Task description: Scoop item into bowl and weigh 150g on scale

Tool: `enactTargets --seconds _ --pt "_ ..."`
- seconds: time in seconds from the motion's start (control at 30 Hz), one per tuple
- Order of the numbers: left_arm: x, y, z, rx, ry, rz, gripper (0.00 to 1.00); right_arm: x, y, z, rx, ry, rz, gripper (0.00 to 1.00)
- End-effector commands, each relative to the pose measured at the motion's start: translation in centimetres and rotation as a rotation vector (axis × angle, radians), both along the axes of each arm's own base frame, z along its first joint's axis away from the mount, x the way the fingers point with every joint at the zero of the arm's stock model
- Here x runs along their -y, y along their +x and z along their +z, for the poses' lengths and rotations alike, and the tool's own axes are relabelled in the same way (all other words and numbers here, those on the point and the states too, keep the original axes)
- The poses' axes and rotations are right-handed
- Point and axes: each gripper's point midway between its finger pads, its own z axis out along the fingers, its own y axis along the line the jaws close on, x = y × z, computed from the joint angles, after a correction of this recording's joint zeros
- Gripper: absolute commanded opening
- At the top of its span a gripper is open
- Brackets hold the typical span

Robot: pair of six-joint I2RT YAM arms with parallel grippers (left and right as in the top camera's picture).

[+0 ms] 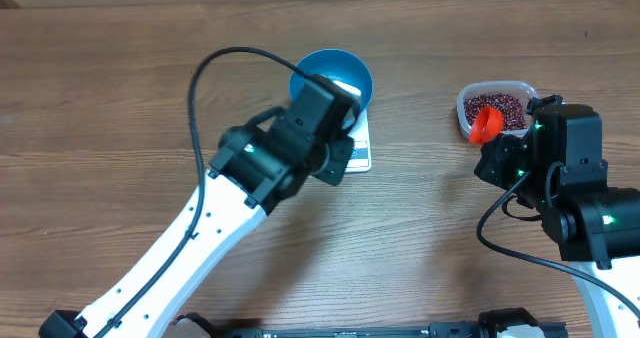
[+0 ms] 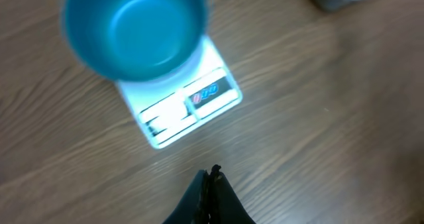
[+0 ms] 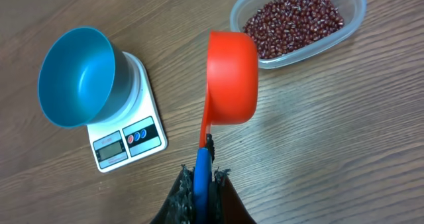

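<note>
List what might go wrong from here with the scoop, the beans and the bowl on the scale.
1. The blue bowl sits off-centre on the scale, overhanging one side; poured beans might tip or shift it.
2. The right tool pinches the orange scoop only by its handle; loaded, it may twist and spill beans between clear tub and bowl.
3. The left tool, shut and empty, hangs near the scale; the arms could collide there.

overhead straight down, wrist views close, oblique, all sharing the scale (image 2: 173, 112)
</note>
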Motion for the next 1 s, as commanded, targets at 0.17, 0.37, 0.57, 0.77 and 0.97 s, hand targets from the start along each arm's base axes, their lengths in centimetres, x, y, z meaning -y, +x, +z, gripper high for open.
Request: enactTargets --seconds 0.17,0.37,0.57,0.77,0.97 --pt "5.4 -2.9 -3.4 0.092 0.06 -0.186 0.04 0.1 0.2 1.4 0.042 -0.004 -0.001 0.04" --pt "5.4 -3.3 -8.1 0.081 0.059 -0.153 0.04 0.1 0.2 1.4 0.041 -0.005 -0.001 0.04" --pt "4.3 -2.2 -9.5 0.084 0.06 -0.102 0.05 0.1 0.2 1.4 0.041 -0.005 -0.001 0.04" --pt "3.8 -1.6 -10.8 0.092 0.035 -0.039 0.04 0.1 0.2 1.4 0.042 -0.005 -0.001 0.04" --pt "2.9 -1.4 -13.5 0.112 0.012 0.03 0.04 0.1 0.3 1.4 0.045 -0.004 -0.001 0.04"
